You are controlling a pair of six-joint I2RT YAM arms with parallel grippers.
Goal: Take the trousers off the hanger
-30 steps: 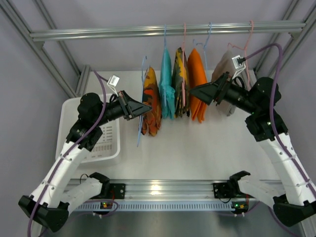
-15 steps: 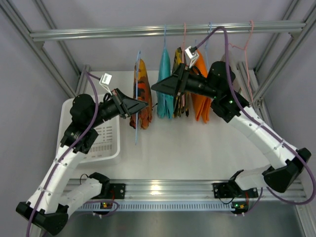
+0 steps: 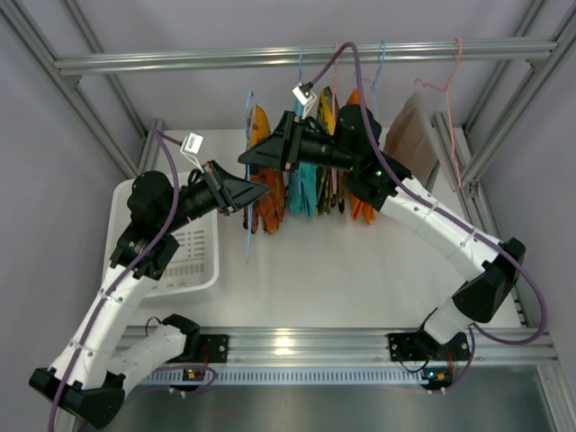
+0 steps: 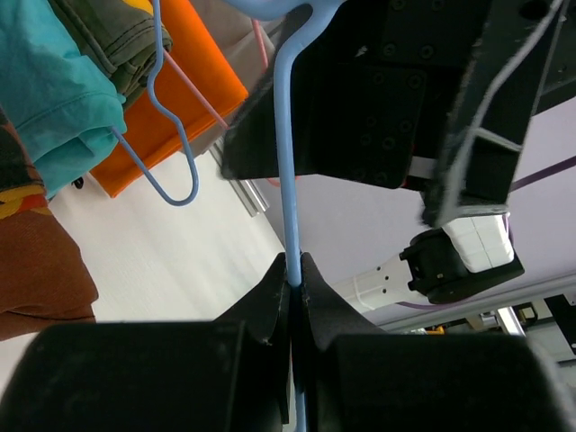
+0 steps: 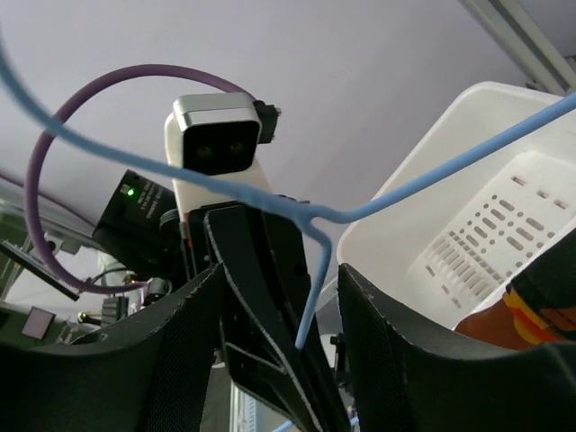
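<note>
My left gripper (image 3: 262, 188) is shut on the wire of a blue hanger (image 3: 249, 157); the pinch shows in the left wrist view (image 4: 292, 263). The patterned orange, red and brown trousers (image 3: 269, 205) hang from that hanger, and also show in the left wrist view (image 4: 36, 274). My right gripper (image 3: 245, 162) is open beside the hanger's neck. In the right wrist view (image 5: 281, 274) the hanger wire (image 5: 312, 292) runs between its spread fingers (image 5: 387, 337). The teal trousers (image 3: 306, 184) hang on their own hanger behind.
A white slotted basket (image 3: 193, 261) sits at the left, also seen in the right wrist view (image 5: 486, 207). More garments hang on the metal rail (image 3: 180, 61): dark patterned, orange (image 3: 364, 209) and beige (image 3: 416, 135). Frame posts stand at both sides.
My right arm has swung left from the right end of the rail to the hanger my left gripper holds. The left gripper shifted the hanger slightly left, then held still.
</note>
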